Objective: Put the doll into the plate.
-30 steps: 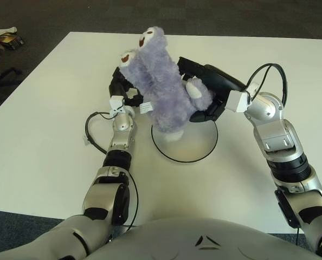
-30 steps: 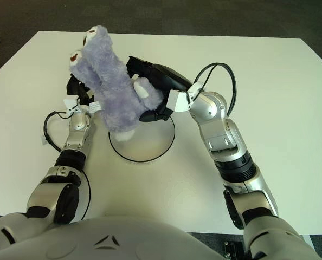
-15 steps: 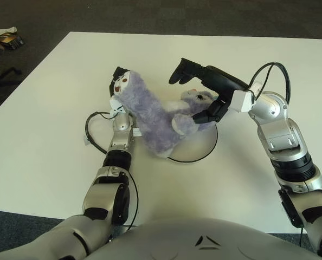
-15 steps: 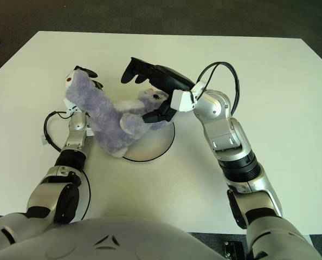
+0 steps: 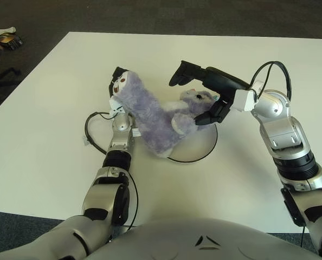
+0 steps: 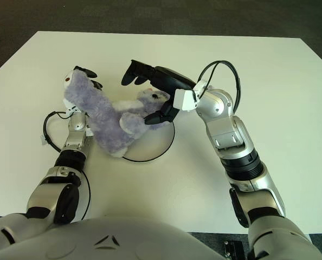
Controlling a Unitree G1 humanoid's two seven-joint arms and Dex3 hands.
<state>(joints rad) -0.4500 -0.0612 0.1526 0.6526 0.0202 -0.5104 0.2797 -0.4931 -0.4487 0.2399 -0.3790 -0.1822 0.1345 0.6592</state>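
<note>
The purple plush doll (image 5: 153, 120) lies tilted, partly over the left rim of the white plate (image 5: 201, 147) near the middle of the white table (image 5: 42, 135). The right hand (image 5: 200, 92) hovers just above the doll, its fingers partly open and holding nothing. The left hand (image 6: 84, 75) is mostly hidden behind the doll's feet, so its grip cannot be told; the right eye view shows slightly more of it. A small white tag (image 5: 135, 131) on the doll is unreadable.

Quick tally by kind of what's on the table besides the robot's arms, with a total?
Doll: 1
Plate: 1
Total: 2
The right hand is open over the doll; the left hand shows behind its feet.
</note>
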